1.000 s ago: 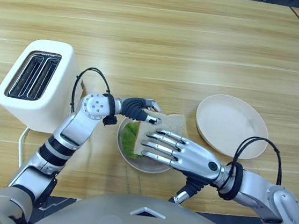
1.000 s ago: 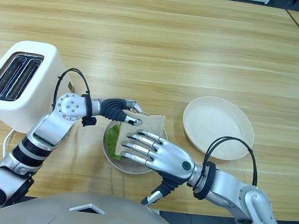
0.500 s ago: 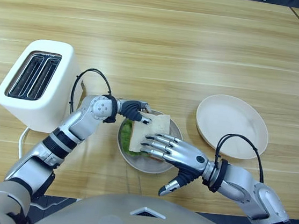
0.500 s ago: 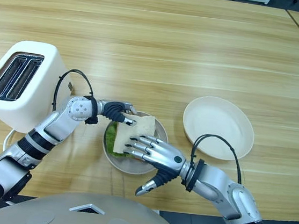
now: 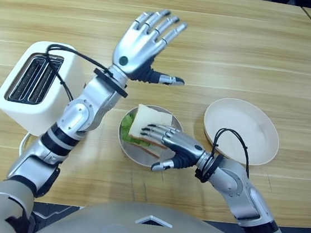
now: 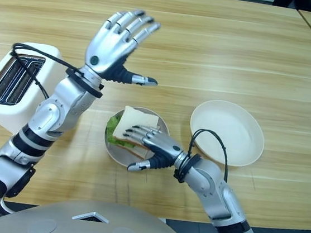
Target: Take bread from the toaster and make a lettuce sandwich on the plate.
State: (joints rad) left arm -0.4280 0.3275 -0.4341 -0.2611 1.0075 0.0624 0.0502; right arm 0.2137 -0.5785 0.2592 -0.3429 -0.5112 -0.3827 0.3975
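A slice of bread (image 5: 150,123) lies on green lettuce (image 5: 125,128) in a small grey plate (image 5: 135,158) just in front of me. My right hand (image 5: 170,145) rests on the near right part of the slice, fingers stretched flat over it and thumb out over the plate's near rim, grasping nothing. My left hand (image 5: 143,41) is held high above the table behind the plate, fingers spread open and empty. The white toaster (image 5: 35,83) stands at the left, and I see no bread sticking out of its two slots.
An empty cream plate (image 5: 241,130) sits to the right of the grey one, close to my right forearm. A white cord (image 5: 22,149) trails from the toaster toward the near edge. Bare wooden table stretches beyond.
My left hand let go of the bread slice and rose up and back, opening wide. The slice now lies flat on the lettuce, with my right hand laid on it.
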